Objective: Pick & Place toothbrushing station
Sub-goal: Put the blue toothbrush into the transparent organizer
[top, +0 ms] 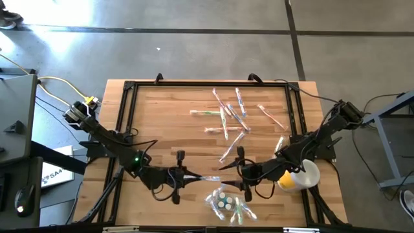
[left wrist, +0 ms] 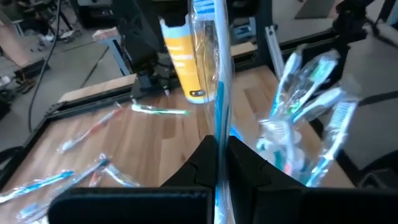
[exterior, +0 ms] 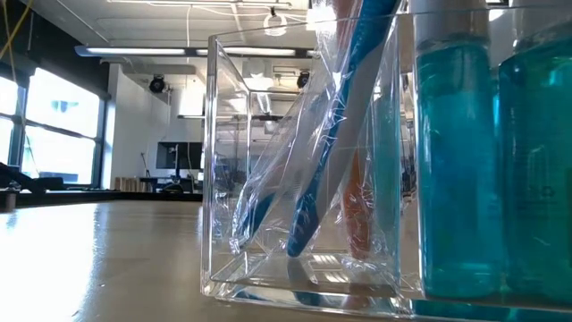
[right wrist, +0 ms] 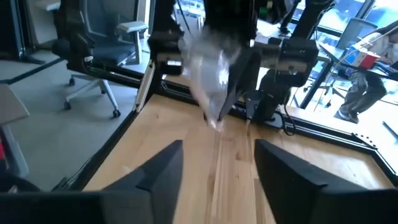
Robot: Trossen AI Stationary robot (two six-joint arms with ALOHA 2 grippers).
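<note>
toothbrush (top: 206,177) level, pointing from left claw (top: 189,175) toward right claw (top: 228,167)

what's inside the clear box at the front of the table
The clear box holds several plastic-wrapped toothbrushes standing tilted: blue ones and an orange one. Wrapping and the teal bottles beside it hide the exact count.

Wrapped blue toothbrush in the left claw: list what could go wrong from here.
1. The left claw pinches the plastic-wrapped blue toothbrush through its slippery film, so it may slide or twist.
2. The clear plastic holder box is already crowded with wrapped brushes; inserting another might jam or tip it.
3. The open right claw sits close opposite, risking a collision.
</note>
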